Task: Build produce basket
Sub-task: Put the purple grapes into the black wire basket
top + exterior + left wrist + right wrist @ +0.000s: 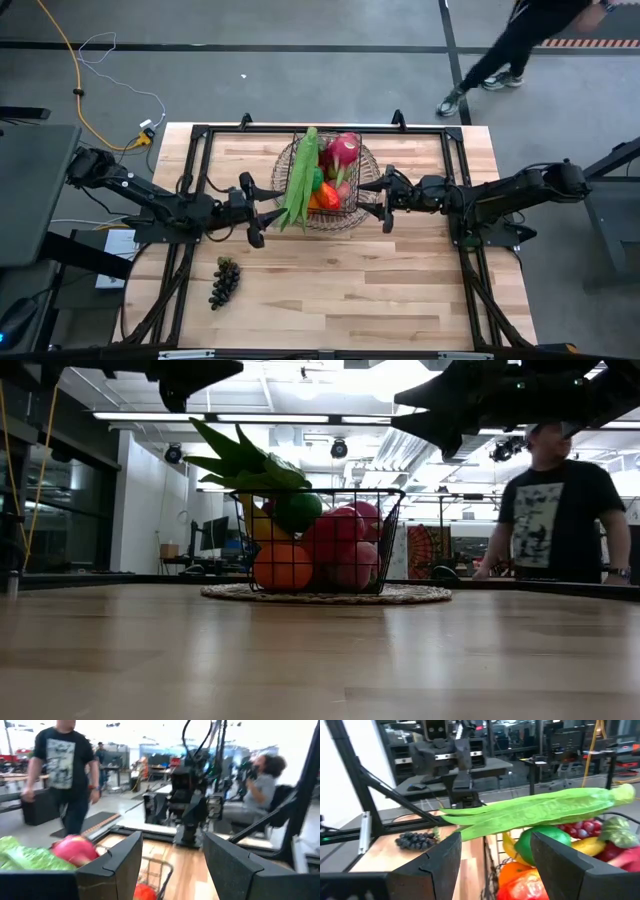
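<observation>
Your inventory of the table:

- Basket (365, 200): dark wire mesh, standing on a round woven tray (285, 160) at the middle of the table's far half. In the low view the tray's edge shows flat beneath the wire walls.
- Contents: long green beans (301, 175) lying across the basket's left rim and jutting past it; a pink dragon fruit (343, 149) at the far side; an orange (282, 567) low against the front mesh; a green round fruit (542, 841), a banana (585, 845) and red grapes (583, 827), seen from the right wrist.
- Dark grapes (224, 280): one bunch lying on the bare wood (400, 290) near the front left, well apart from the basket.
- Left gripper (252, 206): you have it just beside the basket's left side, fingers partly open, holding nothing.
- Right gripper (383, 197): at the basket's right side, fingers likewise partly open and empty.
- Person (556, 510): beyond the table in a dark T-shirt with a pale printed panel; the print cannot be read.
- Writing: you will find no legible brand or label on any item.
</observation>
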Robot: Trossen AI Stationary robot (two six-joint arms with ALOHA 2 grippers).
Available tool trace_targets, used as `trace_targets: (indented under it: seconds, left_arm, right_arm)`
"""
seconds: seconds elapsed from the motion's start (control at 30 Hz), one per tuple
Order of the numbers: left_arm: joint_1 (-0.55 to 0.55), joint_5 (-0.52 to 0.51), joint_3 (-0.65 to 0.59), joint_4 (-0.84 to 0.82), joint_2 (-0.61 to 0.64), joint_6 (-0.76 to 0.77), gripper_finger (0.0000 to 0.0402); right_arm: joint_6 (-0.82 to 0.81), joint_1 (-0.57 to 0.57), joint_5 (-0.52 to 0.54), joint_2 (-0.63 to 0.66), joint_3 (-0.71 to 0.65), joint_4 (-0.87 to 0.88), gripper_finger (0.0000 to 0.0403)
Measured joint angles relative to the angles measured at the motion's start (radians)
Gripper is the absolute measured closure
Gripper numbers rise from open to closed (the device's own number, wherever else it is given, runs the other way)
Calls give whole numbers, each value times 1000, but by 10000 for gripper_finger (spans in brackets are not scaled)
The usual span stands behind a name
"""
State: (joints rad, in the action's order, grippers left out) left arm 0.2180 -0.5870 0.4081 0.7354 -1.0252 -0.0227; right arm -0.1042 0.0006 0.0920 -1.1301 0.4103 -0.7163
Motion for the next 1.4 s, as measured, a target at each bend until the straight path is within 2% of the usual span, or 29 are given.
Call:
trace_targets:
  seconds: [0.2,0.5,0.87,1.4]
  left_arm:
    - [-20,78,-3,-12,27,19,204]
    - [-20,70,-3,-13,27,18,204]
    - [-20,67,-3,-4,27,19,204]
    - [-20,67,-3,-5,26,20,204]
  right_arm:
    - [16,0,-27,0,0,-4,174]
    - [19,0,-29,9,0,-6,174]
    - [34,0,-29,104,0,76,174]
    - [45,0,-28,106,0,91,174]
